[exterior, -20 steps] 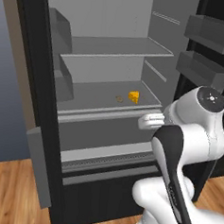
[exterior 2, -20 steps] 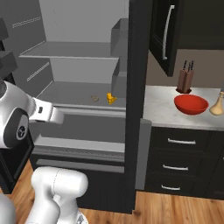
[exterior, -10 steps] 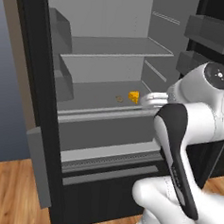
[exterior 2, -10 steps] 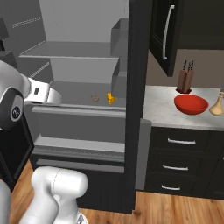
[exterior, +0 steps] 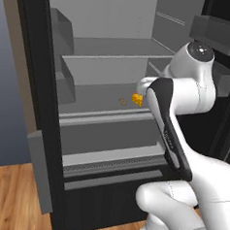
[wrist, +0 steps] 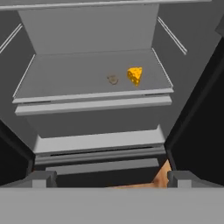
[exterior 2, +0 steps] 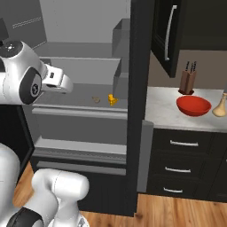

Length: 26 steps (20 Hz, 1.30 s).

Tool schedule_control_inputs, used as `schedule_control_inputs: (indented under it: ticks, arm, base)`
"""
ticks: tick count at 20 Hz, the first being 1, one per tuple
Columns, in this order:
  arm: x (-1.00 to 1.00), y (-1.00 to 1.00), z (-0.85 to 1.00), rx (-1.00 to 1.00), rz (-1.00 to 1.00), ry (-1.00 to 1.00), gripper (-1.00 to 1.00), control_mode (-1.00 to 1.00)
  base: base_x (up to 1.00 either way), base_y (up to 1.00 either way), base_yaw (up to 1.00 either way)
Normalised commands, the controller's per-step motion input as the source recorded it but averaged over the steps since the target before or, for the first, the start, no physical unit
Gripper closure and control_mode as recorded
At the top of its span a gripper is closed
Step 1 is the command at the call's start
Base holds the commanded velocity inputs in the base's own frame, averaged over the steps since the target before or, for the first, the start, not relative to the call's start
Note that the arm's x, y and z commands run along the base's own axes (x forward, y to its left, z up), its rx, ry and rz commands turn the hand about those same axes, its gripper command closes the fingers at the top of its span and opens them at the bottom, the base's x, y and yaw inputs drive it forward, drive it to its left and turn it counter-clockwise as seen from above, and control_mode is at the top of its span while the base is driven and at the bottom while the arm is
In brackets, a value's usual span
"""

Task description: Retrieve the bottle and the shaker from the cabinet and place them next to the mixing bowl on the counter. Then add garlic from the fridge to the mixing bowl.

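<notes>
End effector open and empty, arm raised, reaching into fridge, facing garlic shelf

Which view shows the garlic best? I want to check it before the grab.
The hand view: the garlic lies unobstructed on the fridge shelf, beside the cheese. Both base views show it as a small, distant speck.

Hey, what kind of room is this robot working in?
A kitchen, rendered rather than real. An open black fridge has cheese and garlic on a shelf. Beside it, a marble counter over dark drawers carries a red bowl, a knife block and a bottle.
</notes>
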Motion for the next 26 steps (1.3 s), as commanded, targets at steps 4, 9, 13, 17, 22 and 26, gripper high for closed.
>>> schedule_control_inputs:
  ticks: [4,9,13,17,22,26]
  arm:
    - [0.36,0.0,-0.63,0.0,-0.04,0.09,-1.0,-1.0]
    - [0.57,0.0,-0.68,0.0,-0.02,0.05,-1.0,-1.0]
    - [0.76,0.0,-0.54,0.0,0.0,0.0,-1.0,-1.0]
    - [0.69,0.0,-0.31,0.0,-0.01,0.03,-1.0,-1.0]
    - [0.67,0.0,-0.06,0.0,-0.09,0.09,-1.0,-1.0]
    - [0.58,0.0,0.0,0.0,-0.15,0.12,-1.0,-1.0]
  base:
    - [0.0,0.0,0.0]
    - [0.0,0.0,0.0]
    - [0.0,0.0,0.0]
    - [0.0,0.0,0.0]
    - [0.0,0.0,0.0]
    - [0.0,0.0,0.0]
